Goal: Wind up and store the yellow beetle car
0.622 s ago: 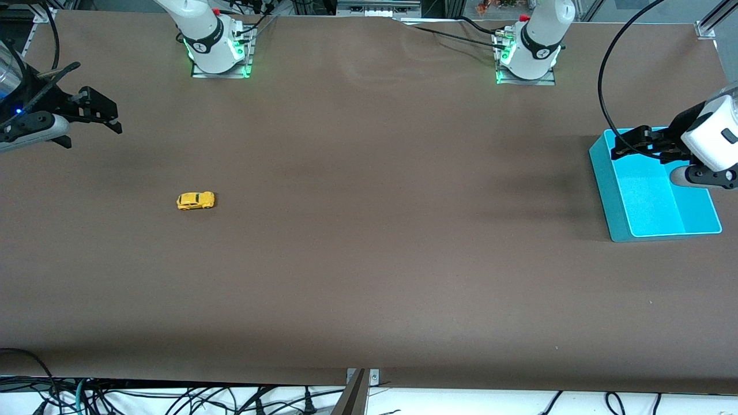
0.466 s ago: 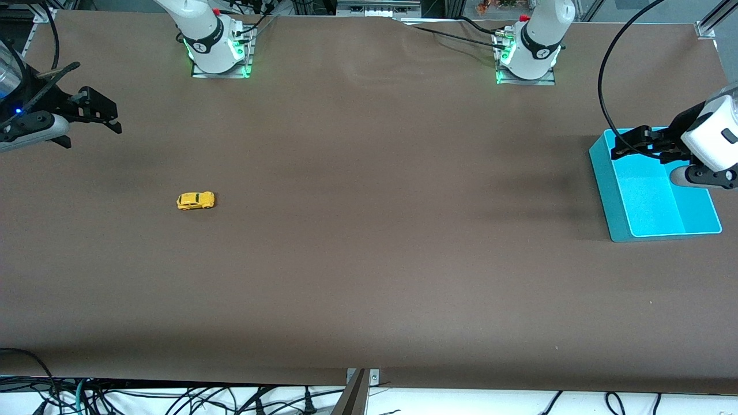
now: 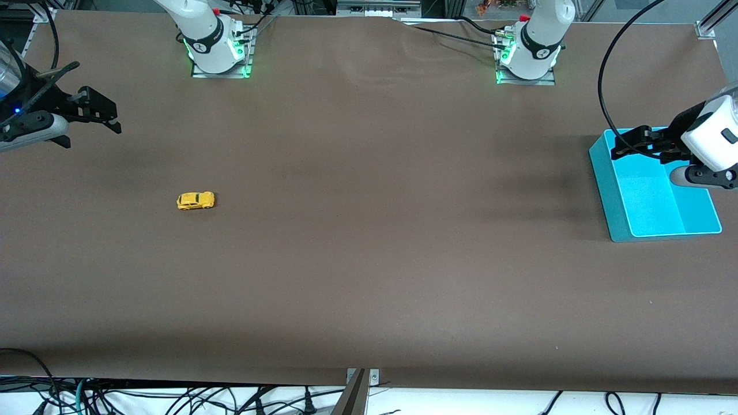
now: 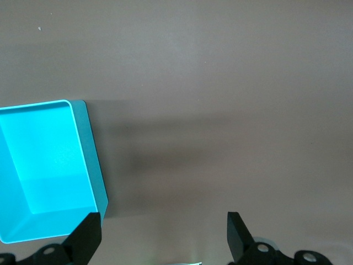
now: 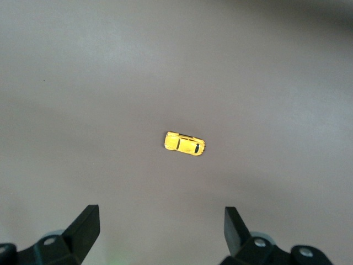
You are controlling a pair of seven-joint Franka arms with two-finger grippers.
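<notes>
Yellow beetle car (image 3: 195,200) sits on its wheels on the brown table (image 3: 369,276), toward the right arm's end, lying lengthwise along the table and touching nothing else. Seen in the right wrist view too (image 5: 185,143), alone on bare tabletop, well apart from the fingers (image 5: 84,223) that frame it.

Right gripper (image 3: 109,118) hangs in the air over the table edge at the right arm's end, up and away from the car, jaws spread wide and holding nothing; same spread shown in its own wrist view (image 5: 160,226), with a wide gap between the two black tips.

Left gripper (image 3: 618,147) hovers over the rim of a turquoise bin (image 3: 605,178) at the left arm's end of the table, well apart from the car. Jaws parted and empty, as the left wrist view (image 4: 164,234) makes plain, with the fingertips (image 4: 88,234) over the bin's corner and the table just beside it. Bin (image 4: 91,160) rests flat on the table, open side up, with nothing visible inside.
</notes>
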